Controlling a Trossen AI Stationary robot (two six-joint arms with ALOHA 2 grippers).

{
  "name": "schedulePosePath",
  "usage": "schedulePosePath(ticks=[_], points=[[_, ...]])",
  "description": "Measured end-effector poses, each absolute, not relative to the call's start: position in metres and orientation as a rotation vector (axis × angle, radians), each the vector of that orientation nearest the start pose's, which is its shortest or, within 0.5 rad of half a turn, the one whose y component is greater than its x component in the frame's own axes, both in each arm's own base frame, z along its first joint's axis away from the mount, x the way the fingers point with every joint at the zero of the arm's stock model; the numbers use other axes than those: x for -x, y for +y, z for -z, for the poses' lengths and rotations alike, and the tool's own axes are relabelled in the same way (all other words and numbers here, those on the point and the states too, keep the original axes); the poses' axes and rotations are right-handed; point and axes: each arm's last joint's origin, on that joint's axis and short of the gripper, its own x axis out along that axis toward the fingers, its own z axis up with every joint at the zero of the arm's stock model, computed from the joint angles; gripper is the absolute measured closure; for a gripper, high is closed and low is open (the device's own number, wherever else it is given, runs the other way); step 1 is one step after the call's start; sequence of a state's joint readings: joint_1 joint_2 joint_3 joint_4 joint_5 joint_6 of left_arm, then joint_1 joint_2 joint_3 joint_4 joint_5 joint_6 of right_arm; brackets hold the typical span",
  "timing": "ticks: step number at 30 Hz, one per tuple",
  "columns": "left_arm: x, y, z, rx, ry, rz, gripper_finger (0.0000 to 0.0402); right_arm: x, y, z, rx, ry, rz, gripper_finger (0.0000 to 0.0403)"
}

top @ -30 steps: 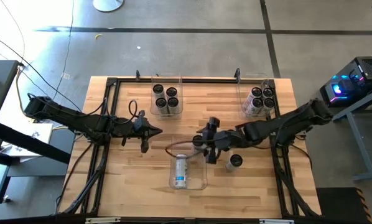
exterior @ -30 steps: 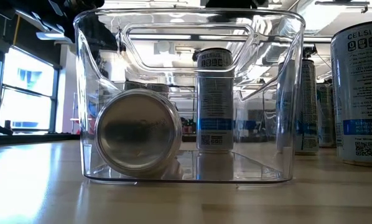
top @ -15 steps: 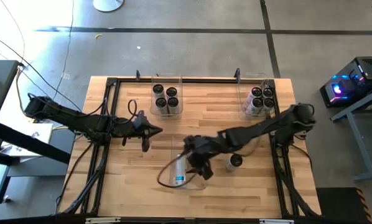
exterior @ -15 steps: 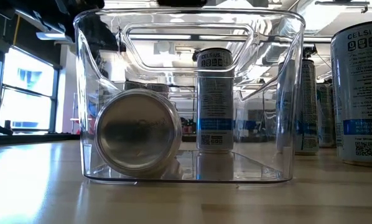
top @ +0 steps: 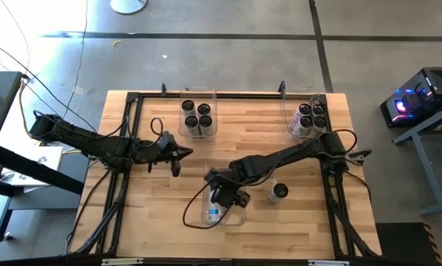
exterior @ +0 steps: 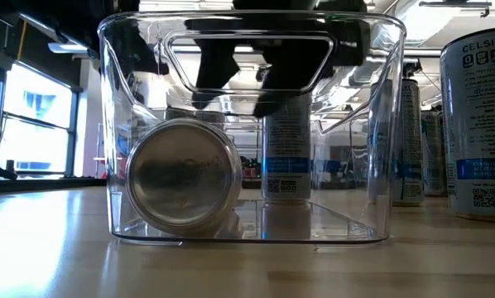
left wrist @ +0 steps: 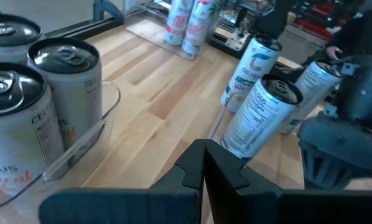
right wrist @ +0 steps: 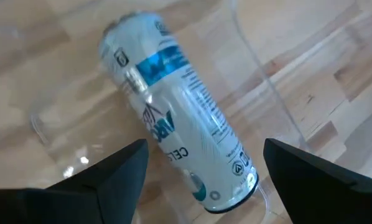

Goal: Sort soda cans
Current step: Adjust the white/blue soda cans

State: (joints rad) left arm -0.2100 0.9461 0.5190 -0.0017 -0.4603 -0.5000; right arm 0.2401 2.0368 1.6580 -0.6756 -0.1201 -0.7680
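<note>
My right hand (top: 222,196) hangs fingers apart over the clear plastic bin (top: 239,216) near the table's front edge; a silver-white, blue-labelled soda can (right wrist: 176,127) lies on its side inside. My left hand (top: 178,153), fingers together, waits near the left edge.

Only brand I can really make out is "CELSIUS" across the top of the tall silver-white can with blue print (exterior: 478,124) at the low view's right edge, plus a QR code near its bottom. The white can standing behind the clear plastic bin (exterior: 285,161) has a barcode, rest too small to read.
</note>
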Motion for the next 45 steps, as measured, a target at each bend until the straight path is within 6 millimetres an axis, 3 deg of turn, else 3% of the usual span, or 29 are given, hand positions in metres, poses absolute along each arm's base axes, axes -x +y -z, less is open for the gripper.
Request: schedulePosePath(ticks=[12,18,25,34,45], points=[[-0.21,-0.038,-0.209,0.348,0.444,-0.337,0.0401,-0.433,0.107,-0.182,0.951,0.932,-0.766,0.0089],[-0.213,-0.046,-0.205,0.34,0.452,-0.307,0.0401,-0.439,0.106,-0.172,0.975,0.938,-0.736,0.0089],[-0.215,-0.048,-0.206,0.313,0.438,-0.287,0.0401,-0.442,0.098,-0.169,0.943,0.931,-0.742,0.0093],[-0.215,-0.048,-0.206,0.312,0.439,-0.287,0.0401,-0.446,0.087,-0.168,0.869,0.94,-0.703,0.0135],[-0.215,-0.048,-0.206,0.294,0.441,-0.283,0.0401,-0.448,0.103,-0.177,0.863,0.977,-0.578,0.0135]])
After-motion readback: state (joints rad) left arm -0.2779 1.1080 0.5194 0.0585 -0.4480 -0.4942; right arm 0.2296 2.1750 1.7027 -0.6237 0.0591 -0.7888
